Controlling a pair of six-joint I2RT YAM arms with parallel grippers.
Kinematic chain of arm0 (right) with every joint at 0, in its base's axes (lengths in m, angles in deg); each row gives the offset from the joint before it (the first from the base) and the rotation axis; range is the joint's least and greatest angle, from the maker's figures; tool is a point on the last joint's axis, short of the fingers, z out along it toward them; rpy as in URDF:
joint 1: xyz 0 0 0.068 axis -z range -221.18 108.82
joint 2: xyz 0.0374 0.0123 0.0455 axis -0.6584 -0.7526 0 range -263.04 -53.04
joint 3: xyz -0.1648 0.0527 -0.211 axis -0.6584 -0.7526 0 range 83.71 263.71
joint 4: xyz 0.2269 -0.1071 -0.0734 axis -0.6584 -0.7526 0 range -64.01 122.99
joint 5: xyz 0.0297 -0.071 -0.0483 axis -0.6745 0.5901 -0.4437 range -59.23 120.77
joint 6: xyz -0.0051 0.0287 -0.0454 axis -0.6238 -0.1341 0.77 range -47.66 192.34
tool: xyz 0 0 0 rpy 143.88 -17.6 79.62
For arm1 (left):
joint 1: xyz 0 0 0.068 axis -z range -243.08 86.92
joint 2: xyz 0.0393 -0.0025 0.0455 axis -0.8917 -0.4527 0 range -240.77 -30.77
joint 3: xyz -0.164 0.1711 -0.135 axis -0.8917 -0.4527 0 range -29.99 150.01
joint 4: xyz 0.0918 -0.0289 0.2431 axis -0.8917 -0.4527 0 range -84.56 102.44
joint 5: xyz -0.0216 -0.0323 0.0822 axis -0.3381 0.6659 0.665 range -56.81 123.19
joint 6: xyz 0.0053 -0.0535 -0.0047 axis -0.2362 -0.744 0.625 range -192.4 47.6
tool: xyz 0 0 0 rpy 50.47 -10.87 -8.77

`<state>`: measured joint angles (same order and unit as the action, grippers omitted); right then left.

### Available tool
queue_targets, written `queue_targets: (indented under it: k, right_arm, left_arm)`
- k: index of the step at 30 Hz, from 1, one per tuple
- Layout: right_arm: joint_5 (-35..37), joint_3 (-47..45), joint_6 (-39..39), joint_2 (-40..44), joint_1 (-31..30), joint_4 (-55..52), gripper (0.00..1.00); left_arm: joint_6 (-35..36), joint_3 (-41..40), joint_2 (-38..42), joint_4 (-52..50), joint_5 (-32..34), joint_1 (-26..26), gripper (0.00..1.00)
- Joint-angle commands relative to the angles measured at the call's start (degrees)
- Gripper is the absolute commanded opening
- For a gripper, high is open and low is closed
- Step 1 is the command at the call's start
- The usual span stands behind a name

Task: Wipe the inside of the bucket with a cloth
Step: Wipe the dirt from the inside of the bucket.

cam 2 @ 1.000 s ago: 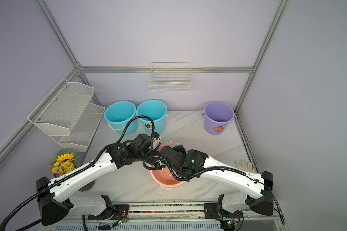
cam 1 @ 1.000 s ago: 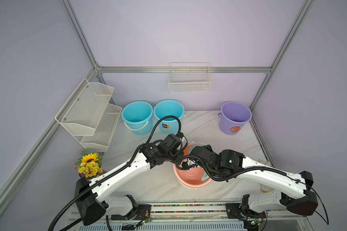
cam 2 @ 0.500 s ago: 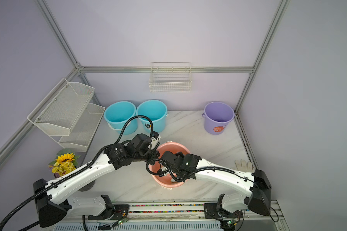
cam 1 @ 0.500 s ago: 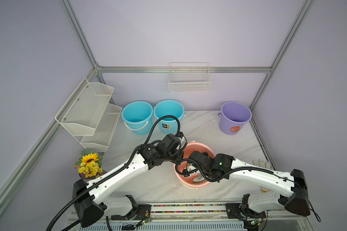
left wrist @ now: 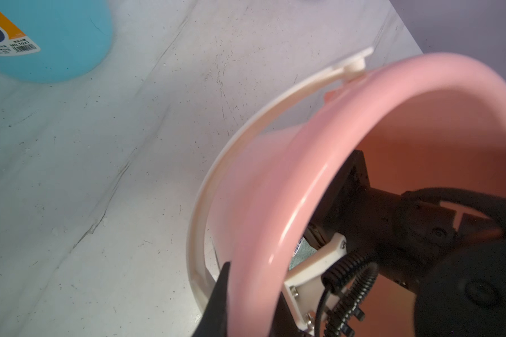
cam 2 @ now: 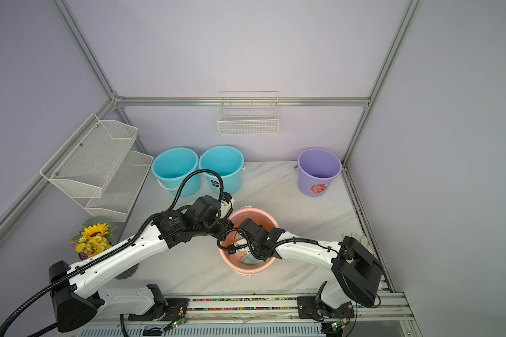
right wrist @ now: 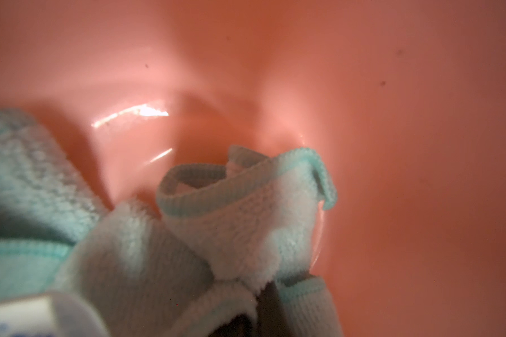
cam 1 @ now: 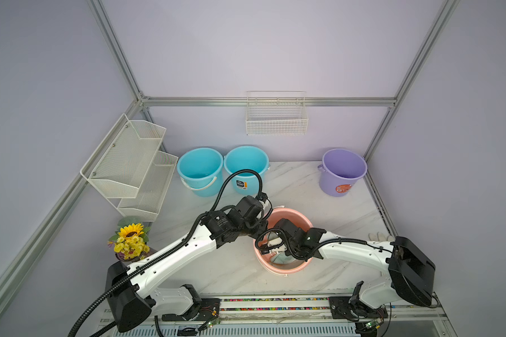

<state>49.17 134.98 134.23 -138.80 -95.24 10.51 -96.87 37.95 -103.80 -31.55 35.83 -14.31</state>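
A pink bucket stands upright at the table's front middle. My left gripper is shut on its pink rim at the left side, one finger outside the wall and one inside. My right wrist reaches down into the bucket. Deep inside, the right gripper is shut on a bunched fold of the mint-green cloth, which is pressed against the salmon inner wall. In both top views a little of the cloth shows below the wrist. The right fingertips are mostly hidden by fabric.
Two blue buckets stand at the back left and a purple bucket at the back right. A wire shelf rack is on the left wall and a wire basket on the back wall. Sunflowers front left, white glove right.
My right arm has sunk deeper into the bucket and shifted left, carrying the cloth along the inner wall. The left gripper has kept its hold on the rim.
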Motion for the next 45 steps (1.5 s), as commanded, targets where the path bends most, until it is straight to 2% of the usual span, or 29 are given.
queue_targets:
  k: [1,9,15,23,28,33,38,41,45]
  right_arm:
    - [-2.02,0.60,-2.24,1.34,1.26,1.50,0.00]
    - [-4.51,9.80,-5.66,9.47,1.15,-14.37,0.00]
    - [-6.43,16.84,-9.07,13.11,0.78,-26.70,0.00]
    - [-9.34,26.65,-22.48,14.32,0.67,-37.44,0.00]
    - [-9.87,30.08,-36.29,13.98,0.67,-41.89,0.00]
    - [-6.38,32.34,-57.75,11.74,0.63,-45.39,0.00]
    - [-6.20,32.10,-76.56,8.79,0.69,-49.23,0.00]
    - [-7.98,31.15,-85.58,6.43,0.70,-49.85,0.00]
    - [-15.47,27.07,-93.55,3.93,0.70,-44.01,0.00]
  left_arm:
    - [-0.74,1.67,1.43,4.95,-1.41,0.28,0.00]
    - [-1.34,1.40,-0.09,4.60,2.11,0.24,0.00]
    - [-3.70,1.69,-0.89,3.39,7.10,-0.06,0.00]
    - [-3.48,2.42,-2.06,4.59,6.95,-0.79,0.00]
    - [-3.57,2.82,-2.33,4.53,6.86,-1.01,0.00]
    - [-3.30,3.07,-2.18,4.08,6.77,-1.48,0.00]
    - [-3.56,3.47,-2.54,4.29,5.49,-1.85,0.00]
    - [-3.66,3.78,-2.73,4.36,4.69,-1.99,0.00]
    - [-3.74,4.04,-2.89,4.62,3.88,-2.10,0.00]
